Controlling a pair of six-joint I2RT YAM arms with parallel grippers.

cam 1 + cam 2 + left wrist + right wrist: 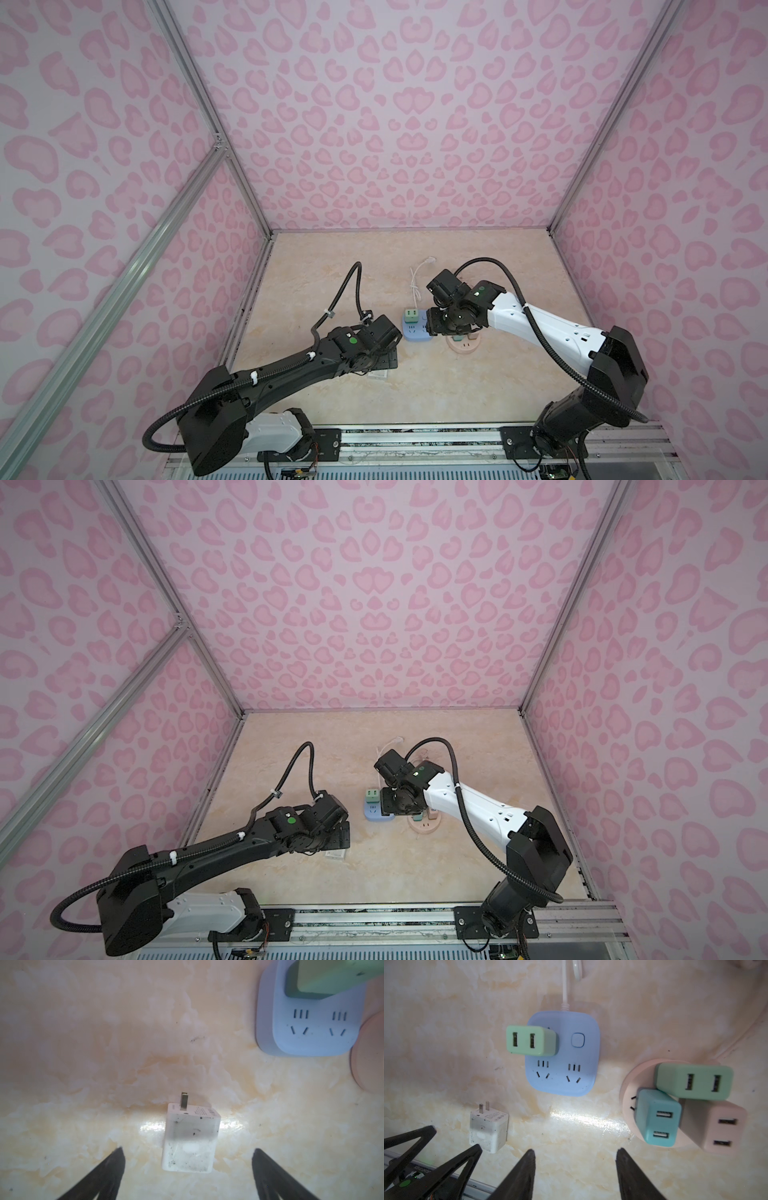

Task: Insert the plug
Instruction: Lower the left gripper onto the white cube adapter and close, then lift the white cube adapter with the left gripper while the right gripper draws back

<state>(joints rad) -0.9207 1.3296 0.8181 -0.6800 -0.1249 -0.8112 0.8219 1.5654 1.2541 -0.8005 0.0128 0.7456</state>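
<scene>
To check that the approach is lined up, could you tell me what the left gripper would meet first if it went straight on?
Most likely the white plug, lying on the table straight ahead of the open left gripper, though depth is unclear.

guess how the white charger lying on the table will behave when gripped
The white charger is a rigid-looking block, so probably stiff and light. Lying flat, it shouldn't roll, but could skid on the glossy table if the left tool nudges it.
</scene>
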